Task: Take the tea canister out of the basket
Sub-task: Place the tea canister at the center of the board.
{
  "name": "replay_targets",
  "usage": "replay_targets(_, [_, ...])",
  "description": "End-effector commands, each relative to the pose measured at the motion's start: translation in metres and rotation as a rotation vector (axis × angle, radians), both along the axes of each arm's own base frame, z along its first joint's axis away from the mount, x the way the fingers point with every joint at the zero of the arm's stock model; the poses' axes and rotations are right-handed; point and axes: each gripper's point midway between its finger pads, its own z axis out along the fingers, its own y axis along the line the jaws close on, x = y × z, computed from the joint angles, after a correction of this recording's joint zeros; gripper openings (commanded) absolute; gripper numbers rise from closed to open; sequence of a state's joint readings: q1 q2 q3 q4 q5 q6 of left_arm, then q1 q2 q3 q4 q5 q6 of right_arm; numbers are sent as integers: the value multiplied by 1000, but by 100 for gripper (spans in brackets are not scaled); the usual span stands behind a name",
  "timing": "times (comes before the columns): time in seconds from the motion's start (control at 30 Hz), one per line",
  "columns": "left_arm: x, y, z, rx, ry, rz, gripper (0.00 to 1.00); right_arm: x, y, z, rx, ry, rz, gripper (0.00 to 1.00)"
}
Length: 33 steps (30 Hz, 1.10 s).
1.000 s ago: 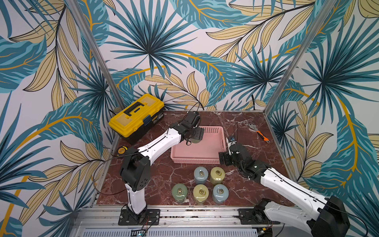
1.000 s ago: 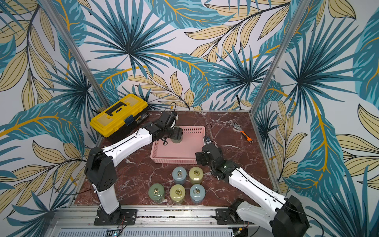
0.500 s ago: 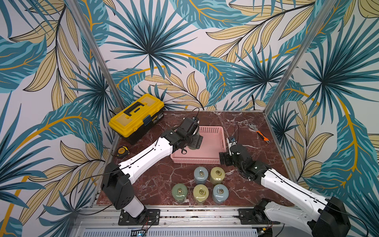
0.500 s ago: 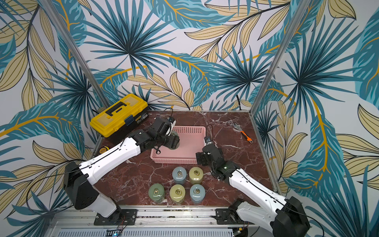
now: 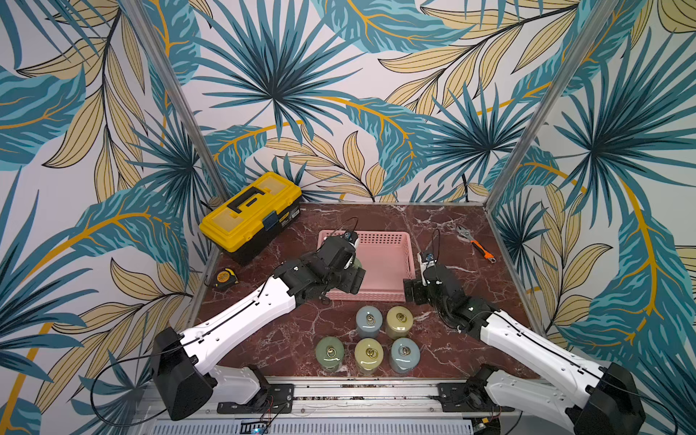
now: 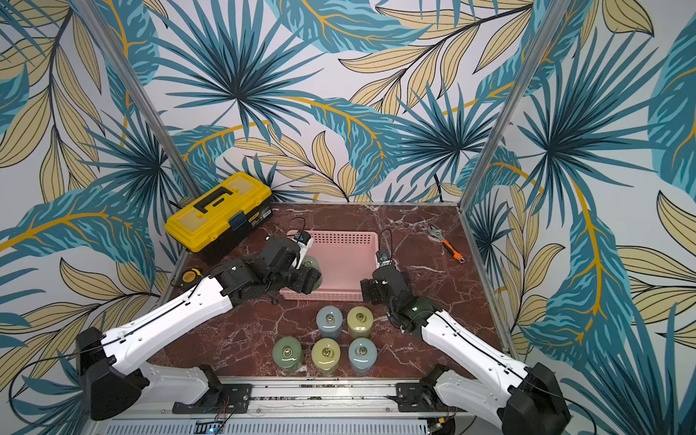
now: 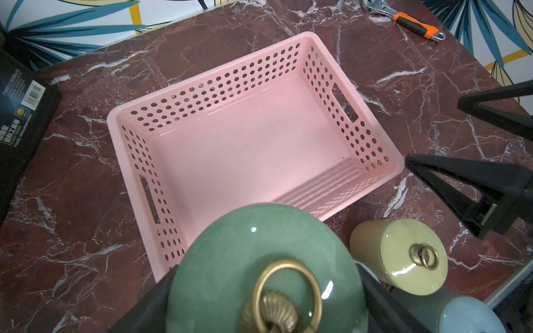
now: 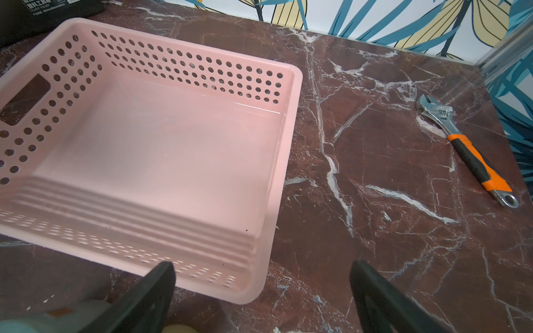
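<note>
Holding tea canister [image 7: 227, 259], left arm [image 5: 244, 320] outstretched

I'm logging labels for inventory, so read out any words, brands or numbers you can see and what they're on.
Nothing is legible.
Toolbox: barcode sticker and pale characters on its black side, too blurred to read.
Tape measure: label too small.
No writing seen on the tea canister, basket or wrench.

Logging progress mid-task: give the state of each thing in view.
basket: upright, empty
green tea canister: lidded, held above the basket floor
left gripper: shut on the canister
right gripper: open, empty
toolbox: lid closed
five table canisters: upright, lidded
wrench: lying flat
</note>
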State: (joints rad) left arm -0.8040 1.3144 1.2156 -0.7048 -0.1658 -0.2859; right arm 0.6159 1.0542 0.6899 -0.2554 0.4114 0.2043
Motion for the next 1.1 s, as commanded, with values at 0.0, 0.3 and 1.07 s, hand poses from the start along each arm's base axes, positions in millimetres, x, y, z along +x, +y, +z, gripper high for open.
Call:
replay_targets(0.0, [-8,6,11,-44,-43,26,48,0,-5,-1,-8,-16,-13,99])
replay_targets(0.3, [-40,21,-8,-57,-14,18,47,0,-6,-3,-14,-13,-17,99])
replay_targets(1.07, [-57,27,-79,-67,46,36,46,1,-6,-5,-26,-9,-22,99])
